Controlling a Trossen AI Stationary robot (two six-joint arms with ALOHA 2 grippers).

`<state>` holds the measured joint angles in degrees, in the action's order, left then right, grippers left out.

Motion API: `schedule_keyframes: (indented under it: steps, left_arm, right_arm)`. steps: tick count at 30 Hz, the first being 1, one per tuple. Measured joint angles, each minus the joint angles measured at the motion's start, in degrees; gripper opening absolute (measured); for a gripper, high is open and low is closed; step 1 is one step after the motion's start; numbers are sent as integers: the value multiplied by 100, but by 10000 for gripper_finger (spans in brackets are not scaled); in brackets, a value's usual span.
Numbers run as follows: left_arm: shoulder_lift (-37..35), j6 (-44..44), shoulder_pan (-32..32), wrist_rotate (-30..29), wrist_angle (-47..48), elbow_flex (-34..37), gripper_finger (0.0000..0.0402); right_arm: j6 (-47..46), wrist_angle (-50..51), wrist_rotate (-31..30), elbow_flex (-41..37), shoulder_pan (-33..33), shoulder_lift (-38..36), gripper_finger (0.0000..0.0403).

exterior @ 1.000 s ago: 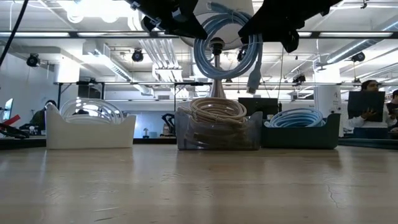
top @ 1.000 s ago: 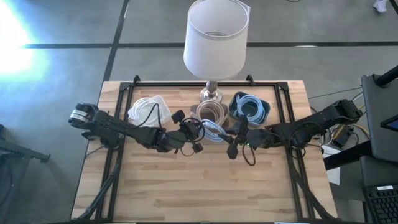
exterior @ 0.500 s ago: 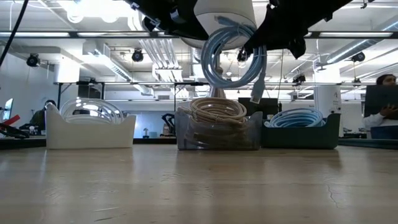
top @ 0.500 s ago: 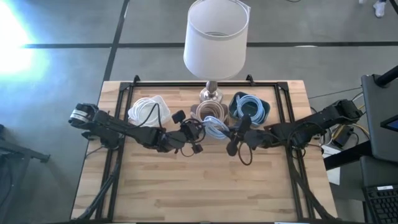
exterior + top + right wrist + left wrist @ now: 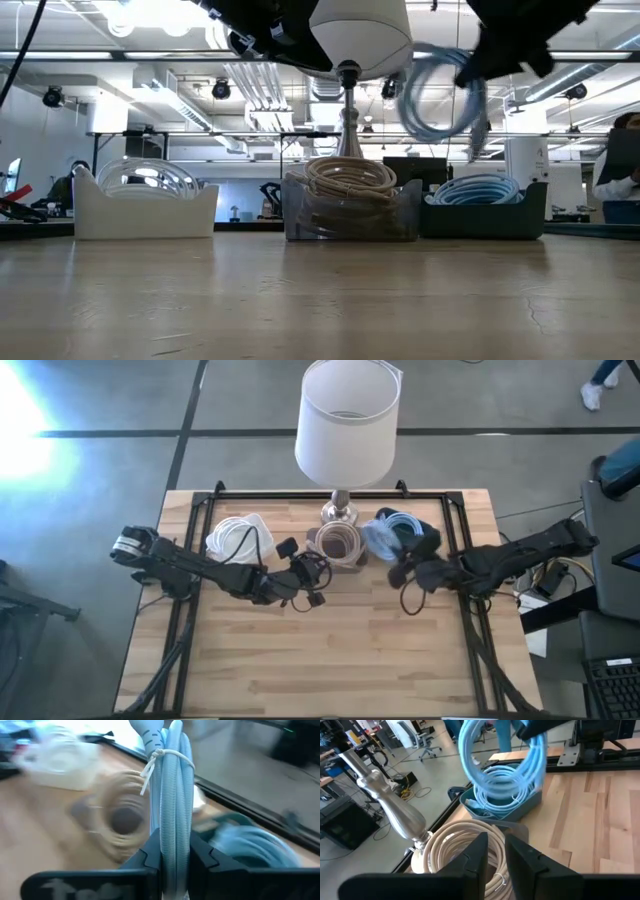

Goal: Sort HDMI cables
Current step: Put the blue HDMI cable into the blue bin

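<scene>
Sorting looks nearly done — white coils (image 5: 236, 537), beige coils (image 5: 338, 544) and blue coils (image 5: 481, 189) sit in separate bins along the desk's far edge. The right gripper (image 5: 169, 851) pinches one light blue cable (image 5: 440, 92) above the blue bin (image 5: 484, 218); the left gripper (image 5: 493, 851), slightly parted, holds nothing near the beige bin.

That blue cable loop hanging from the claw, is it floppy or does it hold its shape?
Probably holds its shape: the light blue coil hangs round from the right gripper, and a tie binds it. Its loose plug end dangles, so it likely swings.
</scene>
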<state>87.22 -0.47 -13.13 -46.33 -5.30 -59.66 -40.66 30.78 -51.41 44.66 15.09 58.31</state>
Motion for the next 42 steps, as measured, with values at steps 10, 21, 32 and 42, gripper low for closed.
schedule_keyframes:
  steps: [10, 21, 32, 42]
  left_arm:
    - [0, 0, 25, 2, -10, 0, 69]
    - [0, -44, 104, 0, -73, -11, 64]
    - [0, -78, 222, 2, -76, -22, 62]
    - [0, -83, 273, 4, -73, -22, 60]
  right_arm:
    - [-2030, 1846, -367, -517, -293, -586, 39]
    - [-942, 638, -120, -1071, -769, -722, 39]
    - [211, 596, 1361, -917, -1948, -1211, 39]
    - [1549, -709, 3014, -1429, -2891, -1180, 40]
